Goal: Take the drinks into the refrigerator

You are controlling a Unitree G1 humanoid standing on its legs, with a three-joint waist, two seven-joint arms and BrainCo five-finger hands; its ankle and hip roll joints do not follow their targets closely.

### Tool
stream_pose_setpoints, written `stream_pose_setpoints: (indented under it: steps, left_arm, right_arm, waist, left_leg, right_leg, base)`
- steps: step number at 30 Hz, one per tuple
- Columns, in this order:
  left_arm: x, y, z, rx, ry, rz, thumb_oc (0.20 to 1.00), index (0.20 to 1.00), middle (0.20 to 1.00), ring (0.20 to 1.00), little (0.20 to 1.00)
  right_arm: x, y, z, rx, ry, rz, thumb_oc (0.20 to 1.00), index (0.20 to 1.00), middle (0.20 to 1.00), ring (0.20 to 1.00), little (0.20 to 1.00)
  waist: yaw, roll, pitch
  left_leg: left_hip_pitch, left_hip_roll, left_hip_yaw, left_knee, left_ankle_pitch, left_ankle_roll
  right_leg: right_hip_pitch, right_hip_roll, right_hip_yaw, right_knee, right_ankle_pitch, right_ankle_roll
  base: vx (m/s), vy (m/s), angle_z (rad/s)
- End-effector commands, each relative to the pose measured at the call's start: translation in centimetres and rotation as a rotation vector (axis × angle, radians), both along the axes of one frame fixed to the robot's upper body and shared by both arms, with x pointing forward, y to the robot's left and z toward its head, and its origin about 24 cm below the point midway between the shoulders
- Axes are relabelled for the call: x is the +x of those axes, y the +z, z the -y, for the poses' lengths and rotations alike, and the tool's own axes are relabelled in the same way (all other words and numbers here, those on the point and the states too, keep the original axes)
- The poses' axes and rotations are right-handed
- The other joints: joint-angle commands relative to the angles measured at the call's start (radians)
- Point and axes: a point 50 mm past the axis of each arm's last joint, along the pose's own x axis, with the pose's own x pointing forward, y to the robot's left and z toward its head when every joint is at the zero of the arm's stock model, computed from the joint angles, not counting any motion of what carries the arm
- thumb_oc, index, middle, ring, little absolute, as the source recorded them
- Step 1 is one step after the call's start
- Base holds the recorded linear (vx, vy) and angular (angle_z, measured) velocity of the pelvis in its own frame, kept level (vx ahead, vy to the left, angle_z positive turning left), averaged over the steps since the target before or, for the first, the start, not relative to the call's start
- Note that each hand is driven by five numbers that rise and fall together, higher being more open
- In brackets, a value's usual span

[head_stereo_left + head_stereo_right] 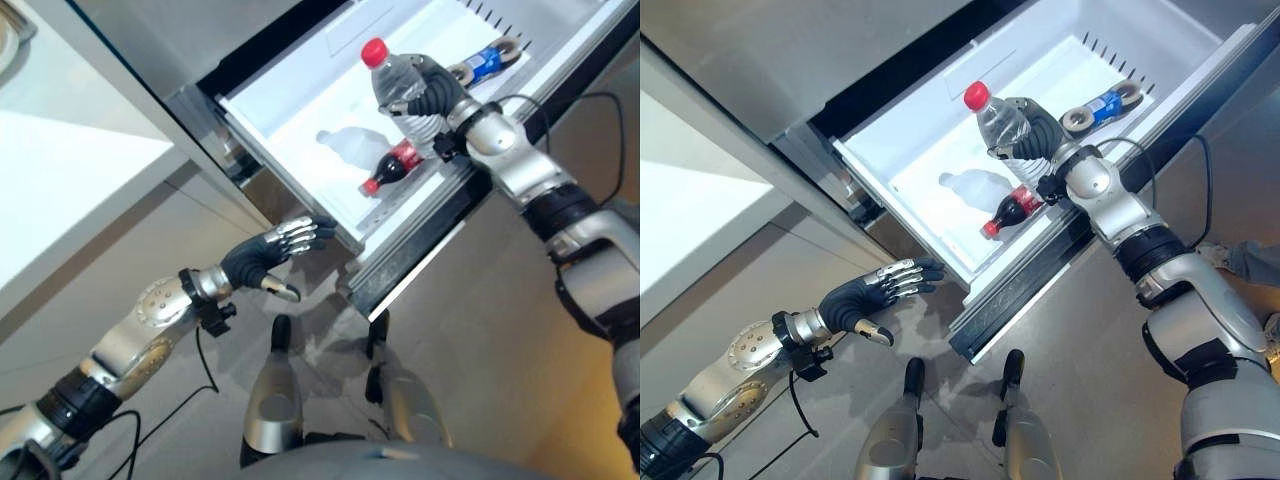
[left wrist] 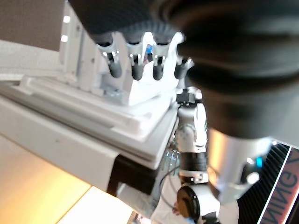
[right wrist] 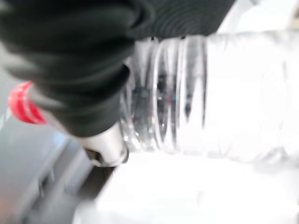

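1. Left eye view: refrigerator drawer [image 1: 300,120] pulled out, white inside, w/ right hand [image 1: 432,88] over it, fingers curled round a clear water bottle [image 1: 392,82] w/ red cap, held tilted above the drawer's right part.
2. Right wrist view: same clear ribbed bottle [image 3: 210,93] seen close against the hand's dark cover.
3. Small cola bottle [image 1: 392,165], red cap & label, lies on its side on the drawer floor, near edge, just below the held bottle.
4. Blue-labelled bottle [image 1: 487,60] lies at the drawer's far right.
5. Left hand [image 1: 268,255] hangs outside, near the drawer's near-left corner, fingers straight & spread, holding nothing, not touching the drawer.
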Motion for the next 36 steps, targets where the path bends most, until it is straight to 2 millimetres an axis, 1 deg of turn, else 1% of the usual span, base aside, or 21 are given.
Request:
stream_pose_setpoints:
  steps: [1,2,4,5,6,7,9,10,11,15,16,17,18,20,22,23,25,29,31,33,36]
  left_arm:
    - [-1.7,1.6,0.7,-0.071,-0.085,0.065,1.0,1.0,1.0,1.0,1.0]
    - [-1.7,1.7,0.7,-0.07,-0.085,0.065,1.0,1.0,1.0,1.0,1.0]
    - [-1.7,1.8,0.4,-0.062,-0.079,0.072,1.0,1.0,1.0,1.0,1.0]
    - [-1.7,1.9,0.4,-0.063,-0.079,0.074,1.0,1.0,1.0,1.0,1.0]
    - [-1.7,1.9,0.4,-0.058,-0.078,0.074,1.0,1.0,1.0,1.0,1.0]
    - [-1.7,1.9,0.4,-0.054,-0.079,0.074,1.0,1.0,1.0,1.0,1.0]
    - [-1.7,2.0,0.4,-0.044,-0.079,0.074,1.0,1.0,1.0,1.0,1.0]
    - [-1.7,2.0,0.4,-0.045,-0.079,0.074,1.0,1.0,1.0,1.0,1.0]
    - [-1.7,2.1,0.4,-0.043,-0.077,0.077,1.0,1.0,1.0,1.0,1.0]
    - [-1.7,2.2,0.4,-0.04,-0.072,0.081,1.0,1.0,1.0,1.0,1.0]
    - [-1.6,2.2,0.4,-0.046,-0.061,0.083,1.0,1.0,1.0,1.0,1.0]
    - [-1.6,2.2,0.4,-0.046,-0.06,0.082,1.0,1.0,1.0,1.0,1.0]
    - [-1.6,2.1,0.5,-0.047,-0.055,0.083,1.0,1.0,1.0,1.0,1.0]
    - [-1.6,2.1,0.5,-0.049,-0.052,0.084,1.0,1.0,1.0,1.0,1.0]
    - [-1.6,2.1,0.5,-0.047,-0.047,0.091,1.0,1.0,1.0,1.0,1.0]
    - [-1.6,2.2,0.7,-0.054,-0.044,0.096,1.0,1.0,1.0,1.0,1.0]
    - [-1.6,2.1,0.7,-0.057,-0.039,0.093,1.0,1.0,1.0,1.0,1.0]
    - [-1.5,2.3,0.5,-0.069,-0.023,0.103,1.0,1.0,1.0,1.0,1.0]
    - [-1.5,2.3,0.5,-0.077,-0.015,0.103,1.0,1.0,1.0,1.0,1.0]
    - [-1.6,2.2,0.4,-0.084,-0.003,0.101,1.0,1.0,1.0,1.0,1.0]
    - [-1.7,2.4,0.3,-0.086,0.003,0.107,1.0,1.0,1.0,1.0,1.0]
  right_arm:
    - [-1.6,4.9,-2.1,-0.281,0.071,0.286,0.2,0.2,0.2,0.2,0.2]
    - [-1.5,4.8,-2.1,-0.313,0.061,0.293,0.2,0.2,0.2,0.2,0.2]
    - [-1.6,4.2,-2.9,-0.594,0.057,0.351,0.2,0.2,0.2,0.2,0.2]
    - [-1.6,4.3,-3.0,-0.596,0.057,0.353,0.2,0.2,0.2,0.2,0.2]
    - [-1.7,3.5,-3.7,-0.86,0.068,0.405,0.2,0.2,0.2,0.2,0.2]
    - [-1.8,3.4,-3.8,-0.927,0.07,0.424,0.2,0.2,0.2,0.2,0.2]
    - [-1.4,1.9,-4.2,-1.165,0.082,0.439,0.2,0.2,0.2,0.2,0.2]
    - [-1.4,1.9,-4.2,-1.167,0.082,0.44,0.2,0.2,0.2,0.2,0.2]
    - [-1.3,1.2,-4.4,-1.252,0.092,0.447,0.2,0.2,0.2,0.2,0.2]
    - [-1.1,0.2,-4.3,-1.34,0.098,0.443,0.2,0.2,0.2,0.2,0.2]
    - [-0.7,-0.7,-3.8,-1.407,0.078,0.419,0.2,0.2,0.2,0.2,0.2]
    - [-0.6,-0.7,-3.8,-1.409,0.078,0.42,0.2,0.2,0.2,0.2,0.2]
    - [-0.4,-1.5,-3.6,-1.437,0.078,0.393,0.2,0.2,0.2,0.2,0.2]
    - [-0.3,-1.7,-3.5,-1.449,0.074,0.388,0.2,0.2,0.2,0.2,0.2]
    - [-0.1,-2.2,-3.1,-1.482,0.061,0.367,0.2,0.2,0.2,0.2,0.2]
    - [0.1,-2.8,-2.7,-1.484,0.053,0.335,0.2,0.2,0.2,0.2,0.2]
    - [0.2,-2.9,-2.5,-1.472,0.04,0.325,0.2,0.2,0.2,0.2,0.2]
    - [0.8,-2.1,-1.9,-1.436,-0.028,0.318,0.2,0.2,0.2,0.2,0.2]
    - [0.7,-1.6,-2.2,-1.409,-0.033,0.334,0.2,0.2,0.2,0.2,0.2]
    - [0.8,-0.5,-2.4,-1.348,-0.06,0.361,0.2,0.2,0.2,0.2,0.2]
    - [0.8,0.8,-2.9,-1.328,-0.079,0.408,0.2,0.2,0.2,0.2,0.2]
  waist:
    - [0.018,-0.016,-0.041]
    - [0.019,-0.019,-0.039]
    - [0.024,-0.028,-0.033]
    - [0.023,-0.028,-0.033]
    - [0.023,-0.037,-0.031]
    - [0.026,-0.041,-0.032]
    - [0.029,-0.047,-0.031]
    - [0.028,-0.046,-0.031]
    - [0.032,-0.052,-0.028]
    - [0.032,-0.056,-0.024]
    - [0.036,-0.063,-0.018]
    - [0.035,-0.063,-0.019]
    - [0.036,-0.068,-0.015]
    - [0.037,-0.071,-0.013]
    - [0.039,-0.075,-0.008]
    - [0.041,-0.08,-0.003]
    - [0.041,-0.084,0.0]
    - [0.045,-0.092,0.009]
    - [0.047,-0.096,0.012]
    - [0.046,-0.097,0.014]
    - [0.044,-0.099,0.016]
  left_leg:
    - [-0.097,-0.086,-0.017,0.138,-0.065,0.117]
    - [-0.1,-0.086,-0.018,0.14,-0.066,0.118]
    - [-0.102,-0.084,-0.016,0.15,-0.078,0.118]
    - [-0.106,-0.085,-0.016,0.148,-0.071,0.118]
    - [-0.109,-0.084,-0.016,0.15,-0.074,0.117]
    - [-0.112,-0.084,-0.017,0.148,-0.072,0.117]
    - [-0.114,-0.083,-0.022,0.138,-0.069,0.118]
    - [-0.113,-0.084,-0.022,0.137,-0.068,0.118]
    - [-0.115,-0.084,-0.026,0.132,-0.066,0.118]
    - [-0.115,-0.084,-0.029,0.128,-0.063,0.118]
    - [-0.117,-0.085,-0.034,0.126,-0.063,0.118]
    - [-0.116,-0.085,-0.034,0.126,-0.063,0.118]
    - [-0.115,-0.084,-0.037,0.122,-0.061,0.118]
    - [-0.115,-0.083,-0.038,0.119,-0.06,0.118]
    - [-0.115,-0.082,-0.039,0.114,-0.057,0.118]
    - [-0.116,-0.082,-0.042,0.109,-0.054,0.117]
    - [-0.116,-0.081,-0.043,0.107,-0.052,0.116]
    - [-0.116,-0.078,-0.045,0.107,-0.052,0.116]
    - [-0.114,-0.077,-0.044,0.104,-0.052,0.117]
    - [-0.112,-0.076,-0.042,0.102,-0.052,0.118]
    - [-0.11,-0.075,-0.038,0.098,-0.052,0.118]
  right_leg:
    - [-0.041,0.018,-0.015,0.229,-0.134,0.024]
    - [-0.043,0.019,-0.013,0.229,-0.133,0.024]
    - [-0.044,0.023,-0.008,0.233,-0.138,0.026]
    - [-0.046,0.022,-0.008,0.229,-0.132,0.026]
    - [-0.047,0.024,-0.004,0.225,-0.132,0.028]
    - [-0.049,0.024,-0.005,0.223,-0.131,0.028]
    - [-0.049,0.025,-0.01,0.213,-0.13,0.031]
    - [-0.049,0.025,-0.01,0.213,-0.13,0.031]
    - [-0.047,0.025,-0.013,0.207,-0.129,0.032]
    - [-0.044,0.026,-0.017,0.201,-0.129,0.033]
    - [-0.043,0.026,-0.023,0.198,-0.128,0.033]
    - [-0.042,0.026,-0.023,0.198,-0.128,0.033]
    - [-0.039,0.026,-0.024,0.193,-0.128,0.033]
    - [-0.035,0.026,-0.026,0.188,-0.127,0.033]
    - [-0.034,0.028,-0.031,0.183,-0.125,0.033]
    - [-0.032,0.029,-0.035,0.178,-0.124,0.033]
    - [-0.031,0.029,-0.035,0.175,-0.124,0.033]
    - [-0.029,0.029,-0.038,0.173,-0.122,0.032]
    - [-0.026,0.031,-0.037,0.167,-0.121,0.031]
    - [-0.024,0.032,-0.034,0.163,-0.12,0.03]
    - [-0.025,0.035,-0.031,0.16,-0.118,0.03]
  base:
    - [-0.02,-0.018,-0.03]
    - [0.0,0.0,0.0]
    - [0.0,0.0,0.0]
    - [-0.02,-0.02,-0.03]
    - [0.0,0.0,0.0]
    - [0.0,0.0,0.0]
    - [-0.01,-0.016,0.0]
    - [-0.02,-0.048,0.02]
    - [-0.01,-0.03,0.05]
    - [-0.02,-0.02,0.06]
    - [-0.02,-0.015,0.04]
    - [-0.03,-0.028,0.06]
    - [-0.01,-0.013,0.06]
    - [-0.01,-0.016,0.09]
    - [-0.01,-0.022,0.05]
    - [0.0,0.0,0.0]
    - [0.0,0.0,0.0]
    - [0.0,-0.008,0.04]
    - [0.0,0.001,0.04]
    - [0.0,0.0,0.0]
    - [0.0,0.0,0.0]
